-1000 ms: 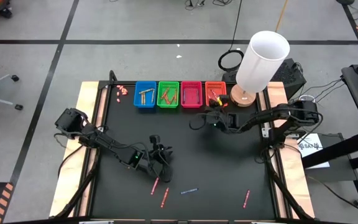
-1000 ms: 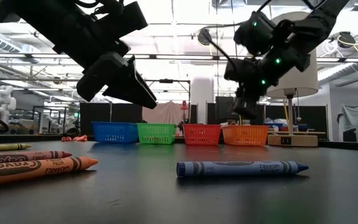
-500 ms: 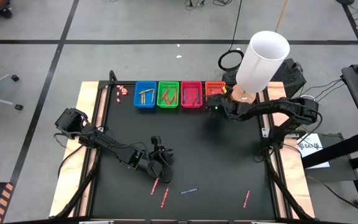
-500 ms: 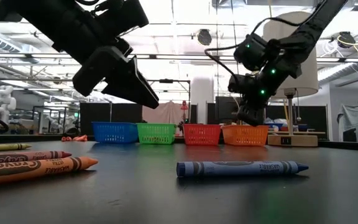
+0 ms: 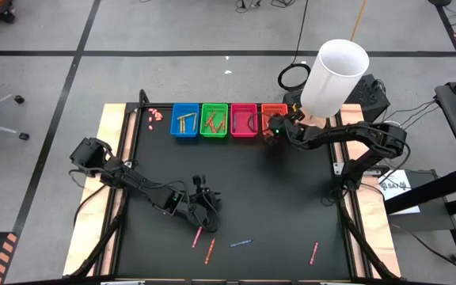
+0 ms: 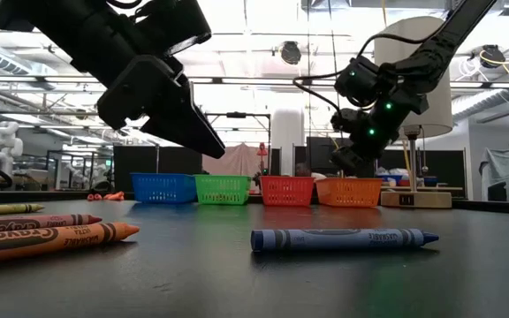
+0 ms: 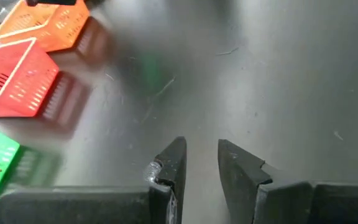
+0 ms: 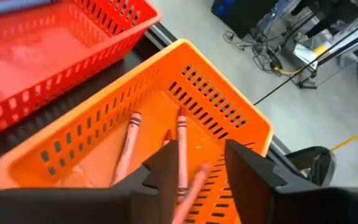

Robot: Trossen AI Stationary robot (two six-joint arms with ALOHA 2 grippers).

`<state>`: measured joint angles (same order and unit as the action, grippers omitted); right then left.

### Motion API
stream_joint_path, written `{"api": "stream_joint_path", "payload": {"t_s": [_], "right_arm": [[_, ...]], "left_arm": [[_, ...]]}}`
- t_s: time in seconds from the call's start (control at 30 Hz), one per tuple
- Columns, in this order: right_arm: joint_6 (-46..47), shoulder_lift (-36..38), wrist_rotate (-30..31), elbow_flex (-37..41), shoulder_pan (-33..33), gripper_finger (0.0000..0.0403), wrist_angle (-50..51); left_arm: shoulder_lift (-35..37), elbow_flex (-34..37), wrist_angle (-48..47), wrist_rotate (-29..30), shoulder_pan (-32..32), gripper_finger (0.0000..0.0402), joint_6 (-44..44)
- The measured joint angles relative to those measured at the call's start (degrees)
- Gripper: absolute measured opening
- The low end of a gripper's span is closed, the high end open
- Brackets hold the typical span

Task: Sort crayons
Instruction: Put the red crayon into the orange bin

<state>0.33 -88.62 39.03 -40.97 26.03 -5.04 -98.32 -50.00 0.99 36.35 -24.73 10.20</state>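
- Left gripper (image 5: 200,207) hovers low over the near-centre of the counter (image 5: 291,206). In its wrist view the fingers (image 7: 174,163) stand a narrow gap apart with nothing between them: part-open, empty.
- Loose crayons on the counter: a red one and an orange one just near-side of the left gripper, a blue crayon (image 5: 241,242) beside them, one more red crayon (image 5: 314,252) well apart toward the right. Low view shows an orange crayon (image 6: 56,238) close to the lens.
- Judgement: the left arm's next pick is likely the nearest red one. It should widen the gap first, line the fingers across the stick, not along it, and come straight down so the crayon does not roll.
- Baskets along the far edge: blue basket (image 5: 185,121) and green basket (image 5: 214,120) hold crayons; pink basket (image 5: 244,121); orange basket (image 5: 274,113) rightmost.
- Right gripper (image 5: 277,127) sits directly above the orange basket. Wrist view: fingers (image 8: 247,165) spread apart, holding nothing; several crayons lie on the basket floor (image 8: 129,140), one showing through the gap.
- Judgement: step in hand is a drop into the orange basket, apparently just made. To finish cleanly, lift straight up clear of the rim before swinging away, so the basket is not dragged.
- Risk: the lamp (image 5: 331,79) stands just beside the right arm's path; retreat toward the counter centre.
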Motion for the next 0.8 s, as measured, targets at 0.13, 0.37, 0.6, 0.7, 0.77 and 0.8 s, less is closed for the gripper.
{"api": "stream_joint_path", "payload": {"t_s": [0.13,0.37,0.6,0.7,0.77,0.8], "right_arm": [[0.8,0.2,0.1,0.0,-1.1,0.0158,0.2],[4.4,8.9,-0.3,0.1,-8.2,0.0211,6.7],[14.1,21.9,-13.0,0.0,-18.9,0.0210,16.2],[16.0,23.4,-20.6,0.0,-23.7,0.0206,18.1],[16.0,22.9,-23.9,0.0,-27.4,0.0206,19.2],[15.7,22.4,-24.3,0.0,-29.4,0.0206,19.6]], "left_arm": [[0.0,0.0,0.0,-2.3,0.0,0.0089,1.5],[0.0,0.0,0.0,-3.4,0.0,0.0089,1.6],[0.0,0.0,0.2,-6.5,0.0,0.0089,1.5],[0.0,0.0,0.2,-6.6,0.0,0.0089,1.5],[0.0,0.0,0.2,-6.6,0.0,0.0089,1.5],[0.0,0.0,0.2,-6.6,0.0,0.0089,1.5]]}}
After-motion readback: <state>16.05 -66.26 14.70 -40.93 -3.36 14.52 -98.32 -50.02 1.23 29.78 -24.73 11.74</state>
